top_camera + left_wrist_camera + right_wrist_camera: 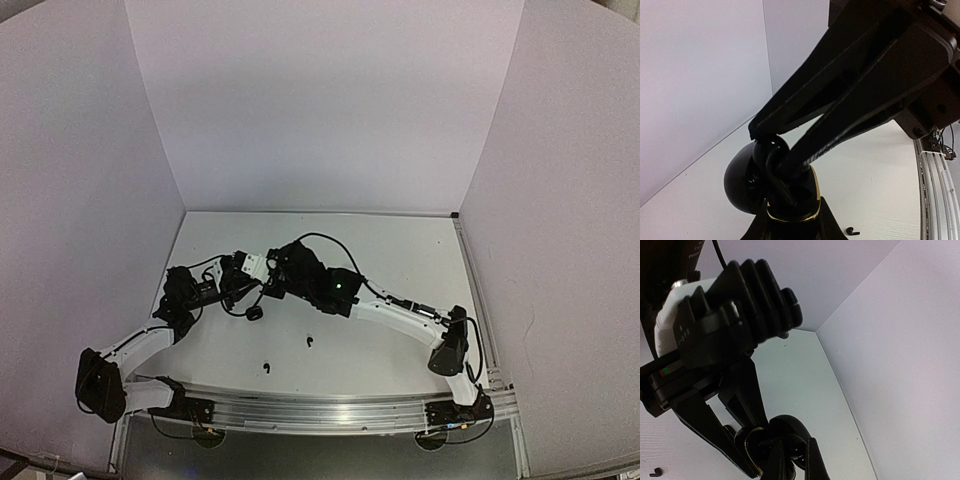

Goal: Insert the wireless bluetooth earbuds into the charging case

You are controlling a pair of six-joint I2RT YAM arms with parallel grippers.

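No brand or label can be read: the small white print [694, 250] at the top corner of the right wrist view is too blurred, and the left arm's housing carries only a tiny red-and-green mark [664, 373]. The one container is a black charging case [790, 197] with a gold rim, its rounded lid [740, 180] swung open to one side. It is held over the white table [400, 250] where the two arms meet. The left gripper is clamped on the case from below. The right gripper has its fingers at the case's mouth, and whether they pinch anything cannot be told. What is in the case is hidden. One black earbud [309, 341] lies loose on the table, with a second black earbud [265, 366] nearer the arm bases.
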